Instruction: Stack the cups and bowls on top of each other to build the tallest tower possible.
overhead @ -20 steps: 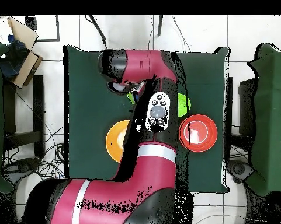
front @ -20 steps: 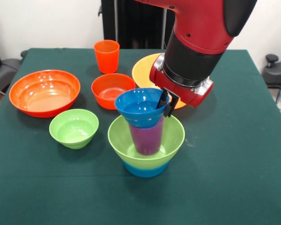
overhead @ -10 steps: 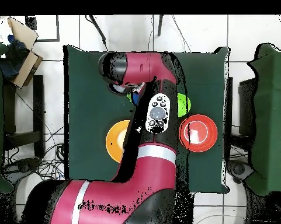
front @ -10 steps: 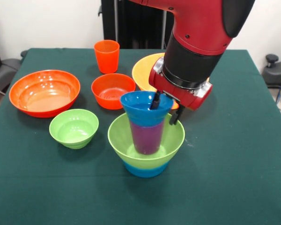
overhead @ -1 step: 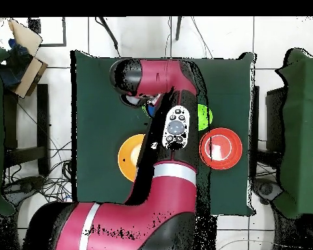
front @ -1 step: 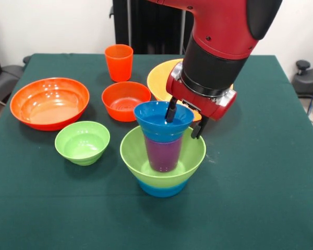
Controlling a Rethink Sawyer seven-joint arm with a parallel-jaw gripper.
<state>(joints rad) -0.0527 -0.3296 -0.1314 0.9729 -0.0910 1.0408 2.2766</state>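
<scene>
The gripper [front @ -1 step: 184, 121] is spread open astride the right rim of the dark blue bowl [front @ -1 step: 161, 121]: one finger [front @ -1 step: 170, 110] dips inside the bowl, the other hangs outside it at 3 o'clock, and whether either touches the rim cannot be told. The dark blue bowl sits upright on the purple cup [front @ -1 step: 163, 152], which stands in the light green bowl [front @ -1 step: 163, 156] nested on a light blue bowl [front @ -1 step: 161, 188]; together these make the tower, a little right of the table's [front @ -1 step: 261, 208] centre and toward its near edge.

From the tower, a small light green bowl [front @ -1 step: 82, 141] lies at 9 o'clock, just apart from it. A medium red-orange bowl [front @ -1 step: 125, 100] sits at 11 o'clock, and the large red-orange bowl [front @ -1 step: 49, 102] further out at 10 o'clock, close to the table's left edge. An orange-red cup [front @ -1 step: 119, 62] stands upright at 11 o'clock near the far edge. The large yellow-orange bowl [front @ -1 step: 161, 78] lies at 12 o'clock, mostly hidden behind the arm's [front @ -1 step: 219, 47] wrist.

Bare green cloth runs along the whole near edge and fills the right side from 1 to 5 o'clock. In the overhead view the arm [overhead @ -1 step: 165, 163] covers the tower; only the yellow-orange bowl [overhead @ -1 step: 129, 159] and the large red-orange bowl [overhead @ -1 step: 220, 148] show clearly on either side of it.
</scene>
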